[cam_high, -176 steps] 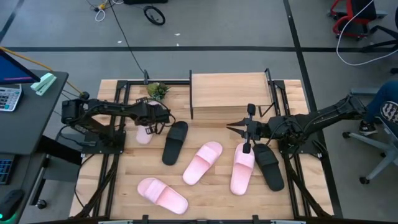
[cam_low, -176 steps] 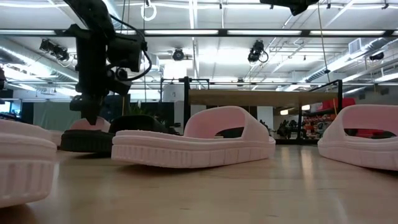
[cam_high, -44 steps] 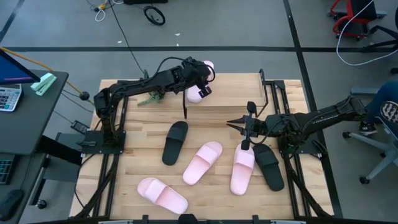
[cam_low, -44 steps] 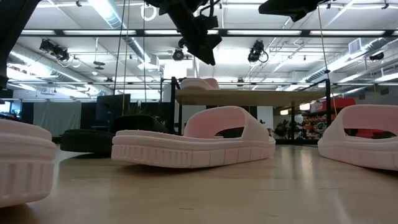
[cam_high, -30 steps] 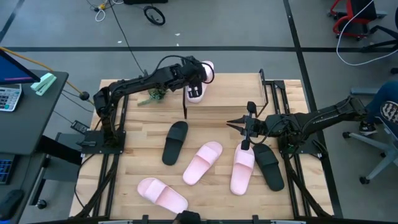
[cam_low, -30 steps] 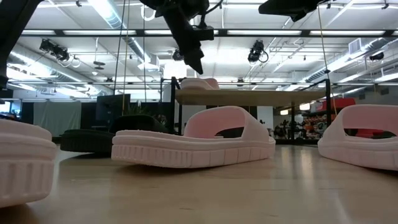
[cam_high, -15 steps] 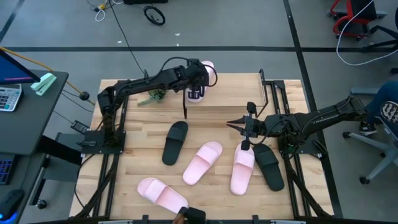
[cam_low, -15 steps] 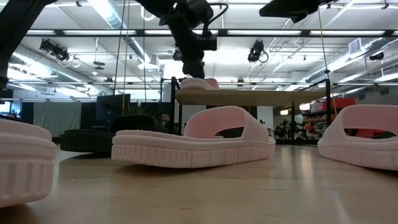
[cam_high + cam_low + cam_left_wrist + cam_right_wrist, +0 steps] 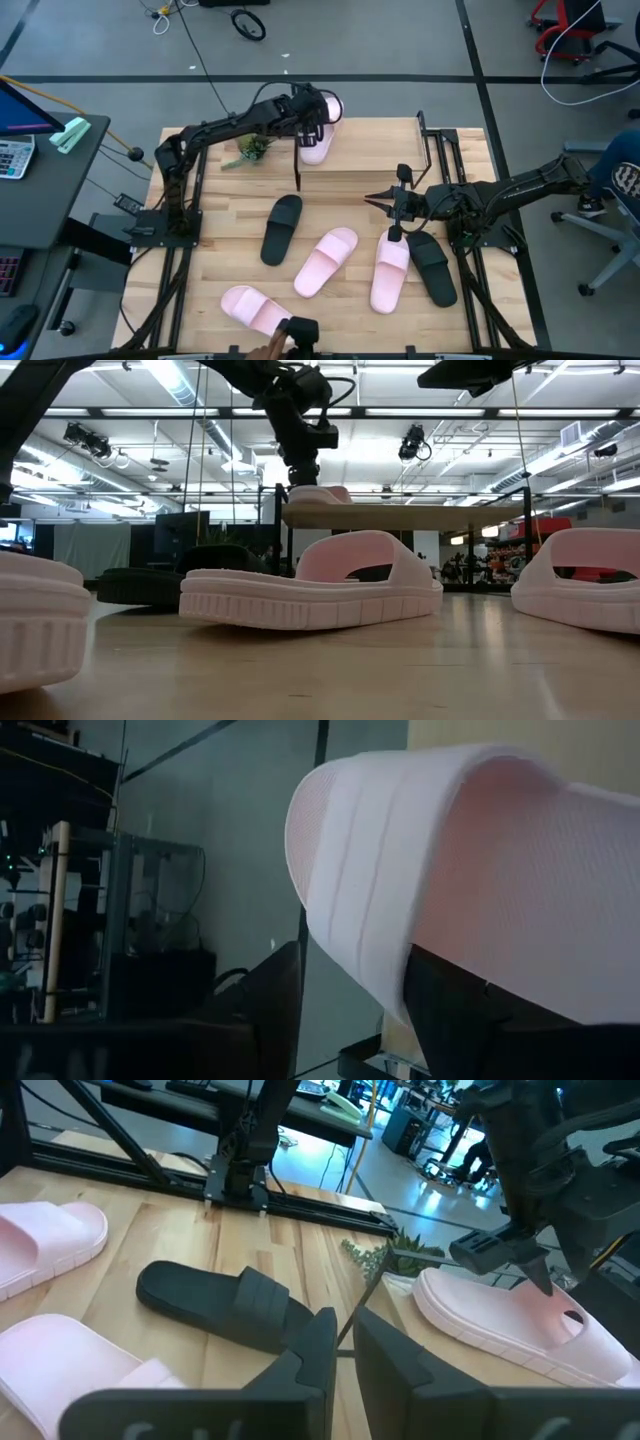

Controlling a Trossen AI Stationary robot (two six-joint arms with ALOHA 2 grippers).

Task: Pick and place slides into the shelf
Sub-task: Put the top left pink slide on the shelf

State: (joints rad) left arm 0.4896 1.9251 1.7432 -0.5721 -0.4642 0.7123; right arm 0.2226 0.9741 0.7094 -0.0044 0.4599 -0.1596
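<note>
My left gripper [image 9: 314,127] reaches over the far left corner of the shelf [image 9: 380,150], a light board on a thin black frame, and is part open around the strap of a pale pink slide [image 9: 320,135]. That slide lies sole-down on the board, also seen in the low view [image 9: 318,493]. My right gripper [image 9: 392,205] hovers shut over the table in front of the shelf and holds nothing. On the tabletop lie a black slide [image 9: 282,228], a pink slide [image 9: 325,262], another pink slide [image 9: 390,270], a second black slide [image 9: 432,265] and a near pink slide [image 9: 258,310]. My left gripper stands open around the edge of the pink slide's wide strap [image 9: 360,920], not pinching it. One dark finger [image 9: 470,1015] sits under the strap and the other [image 9: 265,995] outside it. The fingers come from above, pointing down [image 9: 300,470]. The slide's sole rests on the shelf's top board.
A small green plant [image 9: 250,147] stands left of the shelf. Black frame rails [image 9: 190,200] run along both table sides. A person's hand with a dark object [image 9: 285,338] shows at the near table edge, beside the near pink slide.
The left gripper has moved from the table by the plant to above the shelf's far left corner, staying part open. The slide has been carried from the tabletop onto the board. A hand has come in at the near table edge.
</note>
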